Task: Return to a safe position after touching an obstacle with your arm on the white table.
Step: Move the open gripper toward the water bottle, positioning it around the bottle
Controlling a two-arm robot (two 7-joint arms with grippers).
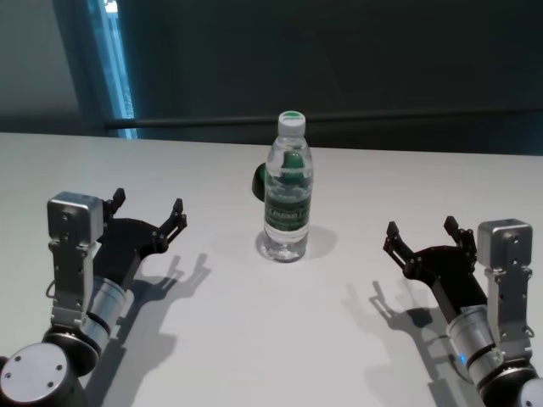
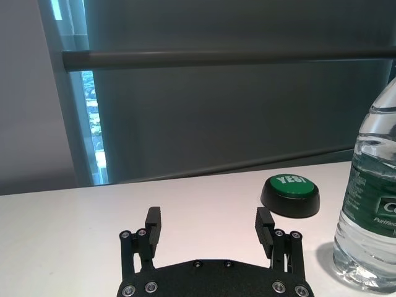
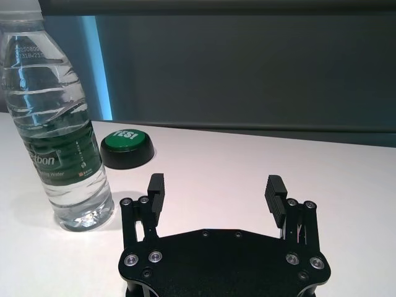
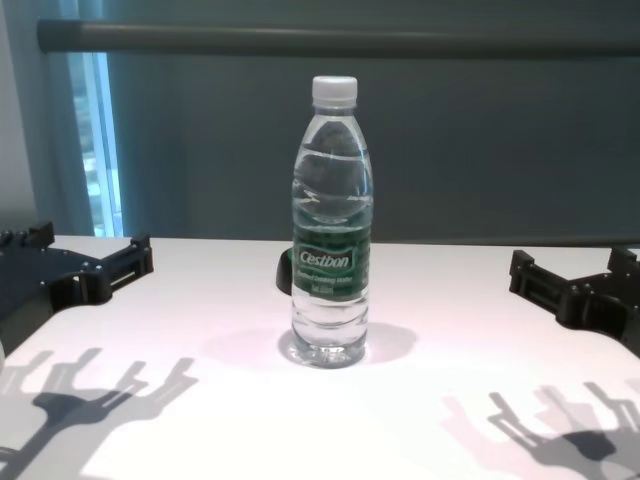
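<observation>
Both pincers, the left pincer (image 1: 148, 212) and right pincer (image 1: 420, 237), hover apart-fingered over the white worktop (image 1: 212, 339), the upright water bottle (image 1: 288, 191) standing well clear between them, so any retreat is best made straight back, away from it.

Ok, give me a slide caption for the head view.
Water bottle standing upright mid-table, flanked by the open left gripper and open right gripper, neither touching it.

Both arms are built alike: round silver-grey joint housings, a boxy silver wrist block studded with small screws, and a dark collar between. The left gripper (image 1: 150, 209) and right gripper (image 1: 420, 234) are flat matte-black plates with shiny silver bolt heads, ending in ribbed black fingers (image 3: 156, 185).
</observation>
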